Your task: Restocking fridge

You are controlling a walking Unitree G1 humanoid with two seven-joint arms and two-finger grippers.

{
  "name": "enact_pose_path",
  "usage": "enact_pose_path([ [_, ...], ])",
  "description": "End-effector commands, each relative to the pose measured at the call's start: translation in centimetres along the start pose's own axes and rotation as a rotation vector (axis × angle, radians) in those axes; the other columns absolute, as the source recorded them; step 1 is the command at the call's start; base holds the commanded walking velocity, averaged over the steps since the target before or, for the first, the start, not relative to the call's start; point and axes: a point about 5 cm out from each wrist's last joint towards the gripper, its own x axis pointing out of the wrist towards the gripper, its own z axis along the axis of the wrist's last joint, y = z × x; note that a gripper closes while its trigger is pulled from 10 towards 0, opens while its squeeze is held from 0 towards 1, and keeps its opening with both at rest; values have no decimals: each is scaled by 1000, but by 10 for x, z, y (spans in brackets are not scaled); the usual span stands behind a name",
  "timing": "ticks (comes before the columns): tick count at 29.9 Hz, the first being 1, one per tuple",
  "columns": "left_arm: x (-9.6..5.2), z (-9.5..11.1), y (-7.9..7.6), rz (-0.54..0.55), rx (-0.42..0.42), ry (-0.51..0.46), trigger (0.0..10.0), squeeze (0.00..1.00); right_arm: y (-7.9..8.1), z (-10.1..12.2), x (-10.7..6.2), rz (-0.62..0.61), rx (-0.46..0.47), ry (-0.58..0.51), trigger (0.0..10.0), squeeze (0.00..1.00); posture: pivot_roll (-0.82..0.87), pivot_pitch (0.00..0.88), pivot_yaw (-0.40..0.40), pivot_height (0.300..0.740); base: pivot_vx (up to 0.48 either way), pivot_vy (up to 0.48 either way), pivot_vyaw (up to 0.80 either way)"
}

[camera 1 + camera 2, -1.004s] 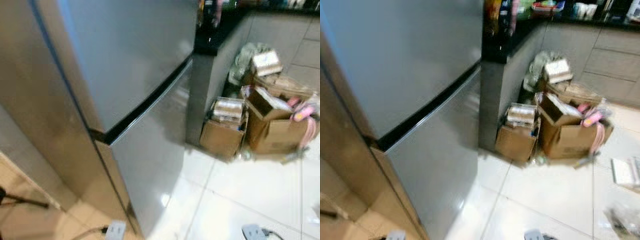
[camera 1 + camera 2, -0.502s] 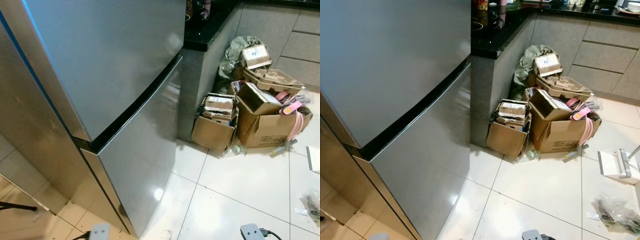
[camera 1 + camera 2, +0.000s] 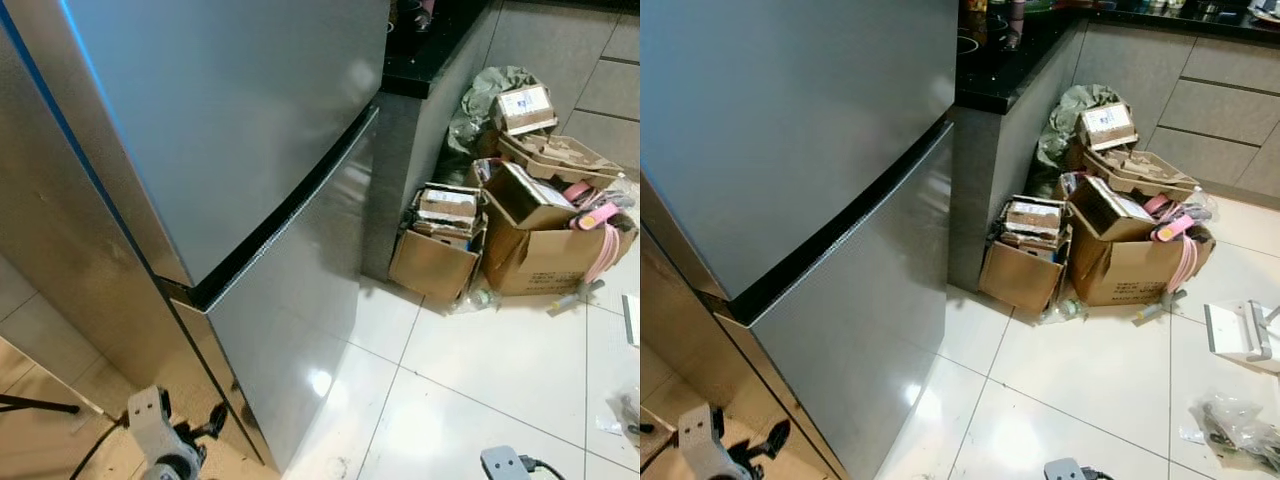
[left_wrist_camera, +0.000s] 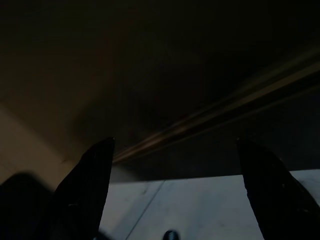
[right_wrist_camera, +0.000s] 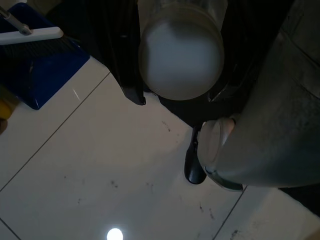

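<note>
The steel fridge (image 3: 230, 150) stands closed, its upper door over a lower door (image 3: 300, 320) with a dark seam between them. My left arm (image 3: 155, 435) comes up at the bottom left, close in front of the fridge's lower corner. In the dark left wrist view my left gripper (image 4: 175, 142) is open, with nothing between its fingers (image 4: 87, 185). In the right wrist view my right gripper (image 5: 177, 97) hangs low over the tiled floor, shut on a pale round-ended bottle (image 5: 180, 55).
Open cardboard boxes (image 3: 440, 250) full of clutter are piled against the grey counter (image 3: 425, 70) right of the fridge. A white dustpan (image 3: 1240, 335) and a plastic bag (image 3: 1235, 425) lie on the white tiles. A blue dustpan (image 5: 35, 70) lies near my right gripper.
The camera has shifted slightly, bringing the fridge closer. My left arm has risen into view at the bottom left.
</note>
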Motion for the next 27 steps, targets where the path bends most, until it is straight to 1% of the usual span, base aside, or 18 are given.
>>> enact_pose_path([
  [1, 3, 12, -5, -131, 13, -21, 10000, 1000, -3, -2, -1, -6, 5, 2, 10000, 0, -35, 0, -29, 740, 0, 0, 0],
  [2, 3, 12, -5, -131, 13, -21, 10000, 1000, -3, -2, -1, -6, 5, 2, 10000, 0, -35, 0, -29, 740, 0, 0, 0],
  [3, 4, 15, -8, -203, 24, -13, 10000, 1000, -3, -1, -1, -5, 4, 2, 10000, 0, -35, 0, -30, 740, 0, 0, 0],
  [4, 4, 15, -8, -203, 24, -13, 10000, 1000, -3, -1, -1, -5, 4, 2, 10000, 0, -35, 0, -30, 740, 0, 0, 0],
  [5, 4, 17, -10, -250, 31, -7, 10000, 1000, -3, -2, -1, -4, 4, 2, 10000, 0, -36, 0, -29, 740, 0, 0, 0],
  [6, 4, 17, -10, -250, 31, -7, 10000, 1000, -3, -2, -1, -4, 4, 2, 10000, 0, -36, 0, -29, 740, 0, 0, 0],
  [7, 5, 22, -13, -315, 50, -8, 10000, 1000, -3, -1, -1, -4, 4, 1, 10000, 0, -36, 0, -30, 740, 0, 0, 0],
  [8, 5, 22, -13, -315, 50, -8, 10000, 1000, -3, -1, -1, -4, 4, 1, 10000, 0, -36, 0, -30, 740, 0, 0, 0],
  [10, 8, 31, -22, -435, 79, -18, 10000, 1000, -4, -1, -1, -6, 1, 1, 10000, 0, -38, 0, -33, 740, 0, 0, 0],
  [12, 10, 36, -30, -531, 95, -20, 10000, 1000, -4, -1, -1, -7, 0, 2, 10000, 0, -38, 0, -33, 740, 0, 0, 0],
  [13, 10, 37, -32, -565, 99, -16, 10000, 408, -5, 0, -1, -7, -1, 2, 10000, 0, -38, 0, -33, 740, 0, 0, 0],
  [14, 11, 37, -34, -590, 113, -9, 10000, 408, -5, 0, -1, -8, -1, 2, 10000, 0, -40, 0, -35, 740, 0, 0, 0],
  [15, 11, 37, -36, -605, 123, -5, 10000, 0, -5, 0, -1, -8, -1, 2, 10000, 0, -40, 0, -35, 740, 0, 0, 0],
  [16, 11, 37, -36, -605, 123, -5, 10000, 0, -5, 0, -1, -8, -1, 2, 10000, 0, -40, 0, -35, 740, 0, 0, 0],
  [20, 17, 43, -50, -688, 175, -15, 10000, 0, -7, 0, -2, -11, -2, 1, 10000, 0, -41, 0, -36, 740, 0, 0, 0],
  [22, 19, 46, -55, -711, 200, -29, 10000, 0, -7, 0, -2, -11, -1, 0, 10000, 0, -41, 0, -37, 740, 0, 0, 0],
  [26, 22, 51, -60, -728, 226, -48, 10000, 0, -7, 0, -1, -10, 0, 0, 10000, 0, -40, 0, -36, 740, 0, 0, 0],
  [27, 25, 56, -65, -737, 253, -68, 10000, 0, -6, 0, -1, -8, 1, 0, 10000, 0, -40, 0, -36, 740, 0, 0, 0],
])
